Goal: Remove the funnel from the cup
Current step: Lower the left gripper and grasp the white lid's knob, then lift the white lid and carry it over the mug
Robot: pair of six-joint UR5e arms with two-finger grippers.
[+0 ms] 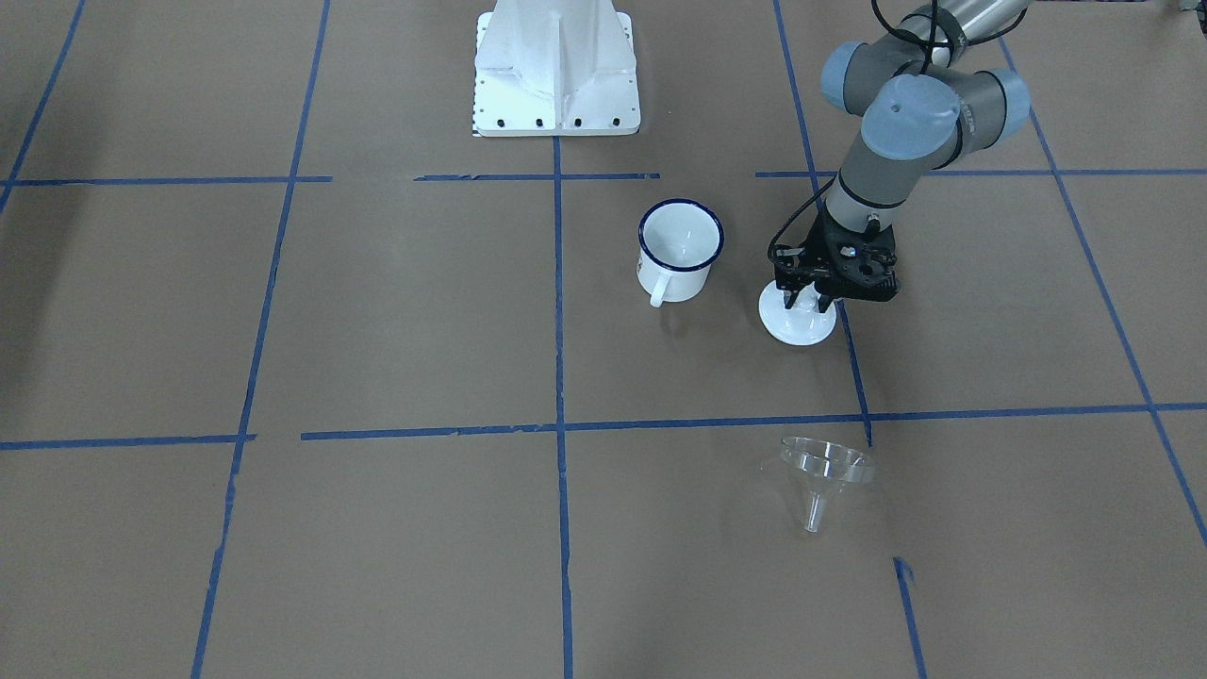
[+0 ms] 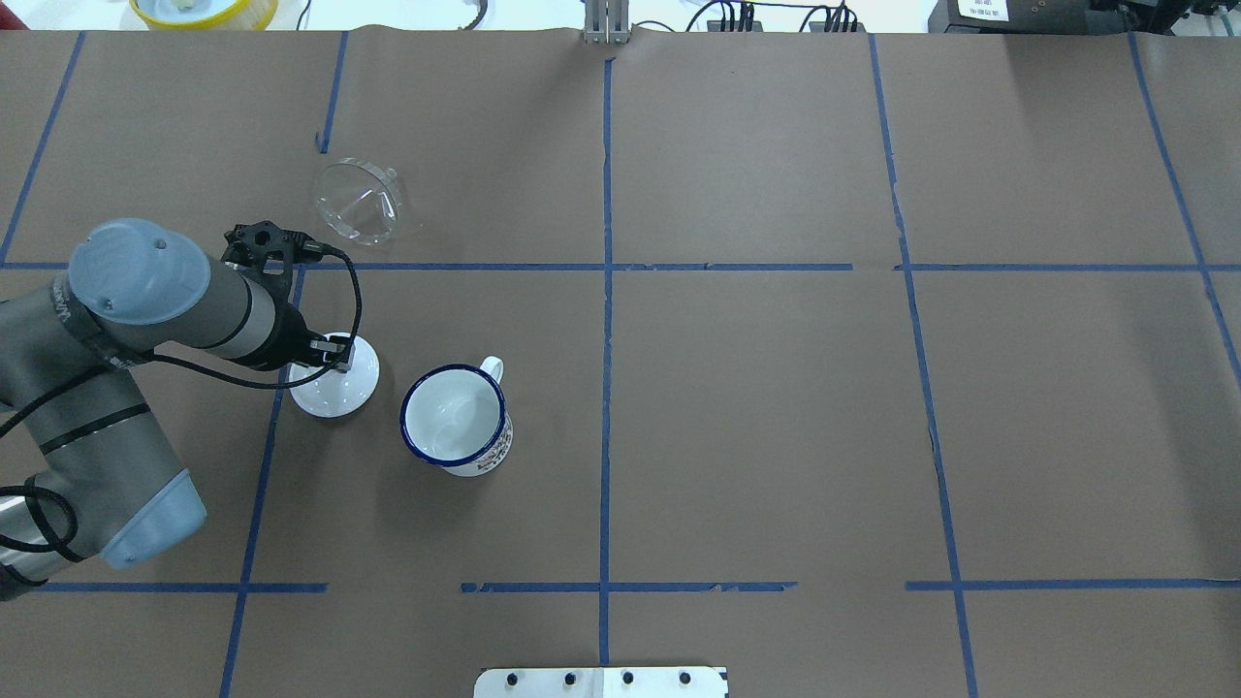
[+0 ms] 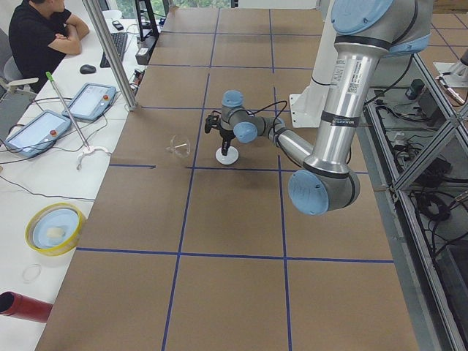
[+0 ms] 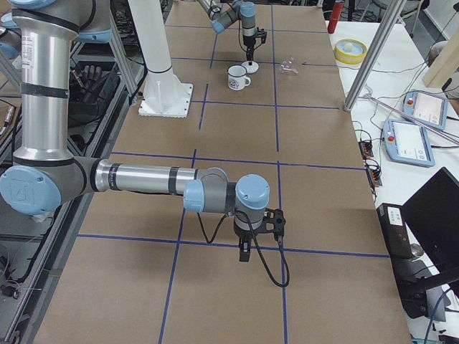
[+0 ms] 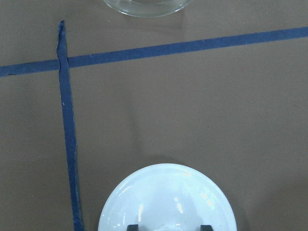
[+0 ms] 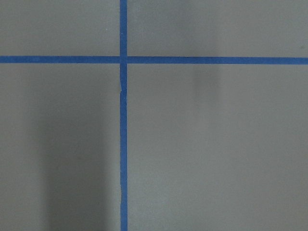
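The clear funnel [image 1: 820, 471] [image 2: 359, 199] lies on its side on the brown table, well apart from the cup, its rim just showing at the top of the left wrist view [image 5: 144, 6]. The white cup [image 1: 679, 250] [image 2: 456, 417] with a dark blue rim stands upright and has nothing in it. My left gripper [image 1: 806, 304] [image 5: 168, 227] points straight down over a white round lid [image 1: 800, 328] [image 2: 334, 393] next to the cup, its fingers narrowly set on either side of the lid's knob. My right gripper [image 4: 244, 252] hangs far from all this; it is wide open.
The robot's white base [image 1: 556, 71] stands at the table's robot side. Blue tape lines cross the brown paper. A yellow bowl [image 2: 204, 10] sits beyond the far edge. A person [image 3: 40, 33] sits at a side desk with tablets.
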